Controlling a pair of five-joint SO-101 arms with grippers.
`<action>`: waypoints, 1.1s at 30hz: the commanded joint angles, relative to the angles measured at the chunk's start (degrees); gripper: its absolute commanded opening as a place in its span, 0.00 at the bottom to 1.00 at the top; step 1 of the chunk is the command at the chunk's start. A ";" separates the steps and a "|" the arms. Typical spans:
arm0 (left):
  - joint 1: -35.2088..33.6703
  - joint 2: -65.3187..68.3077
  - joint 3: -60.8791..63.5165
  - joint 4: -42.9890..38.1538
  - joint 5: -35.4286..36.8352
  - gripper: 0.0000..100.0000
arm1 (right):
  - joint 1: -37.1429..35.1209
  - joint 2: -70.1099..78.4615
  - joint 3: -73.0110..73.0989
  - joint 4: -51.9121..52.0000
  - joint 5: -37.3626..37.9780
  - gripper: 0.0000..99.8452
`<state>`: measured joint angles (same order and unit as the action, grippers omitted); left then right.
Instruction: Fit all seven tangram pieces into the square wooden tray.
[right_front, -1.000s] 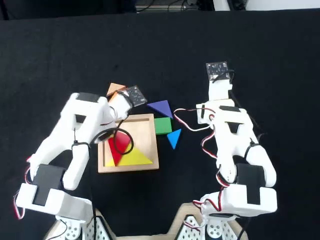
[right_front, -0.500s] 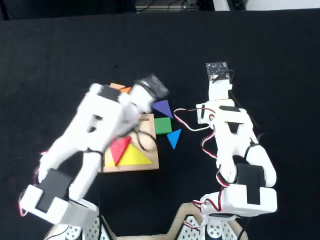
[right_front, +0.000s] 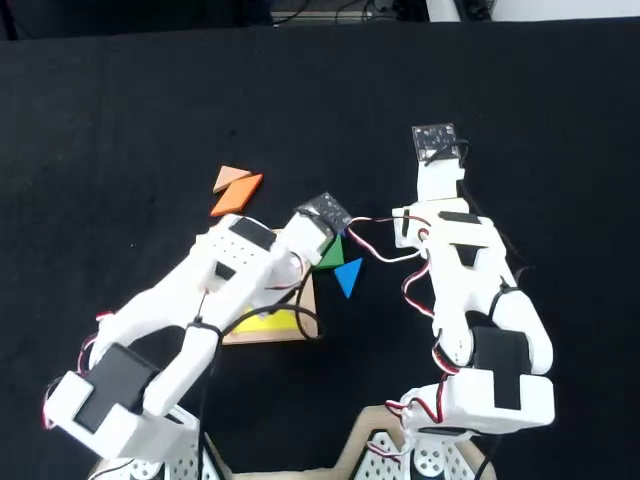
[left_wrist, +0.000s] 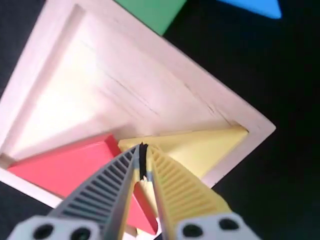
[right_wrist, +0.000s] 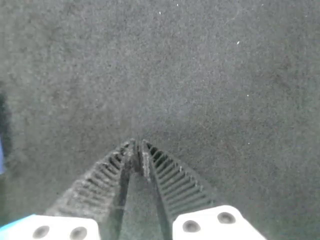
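From the high view, the left arm is lying stretched on a slant from the near-left corner across the square wooden tray, its wrist ending beside the green square. The right arm is standing folded, with its wrist pointing away over bare black counter. Beyond the tray, two orange pieces are resting together, a paler orange triangle touching a deeper orange piece. One blue triangle is sitting just beside the green square, and one yellow triangle is showing inside the tray. In the left wrist view, the left pincer is hanging closed and holding nothing, its tips over the seam where one red triangle and the yellow triangle are meeting inside the tray; the green square and blue triangle are lying outside its rim. In the right wrist view, the right pincer is pressed closed, empty, above the counter.
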<state>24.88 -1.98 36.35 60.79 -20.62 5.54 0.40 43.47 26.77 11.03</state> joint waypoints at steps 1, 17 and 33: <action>-0.48 -1.49 1.45 -0.44 -0.79 0.03 | -1.05 -0.13 -3.21 0.53 0.53 0.01; -14.20 -1.85 1.54 0.88 -10.20 0.03 | -1.05 -0.13 -3.30 0.44 0.53 0.01; -10.68 -14.68 9.71 -18.99 -10.02 0.03 | -1.05 -0.13 -3.30 0.44 0.53 0.01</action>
<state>12.13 -14.37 42.51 49.27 -30.29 5.54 0.40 43.47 26.77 11.03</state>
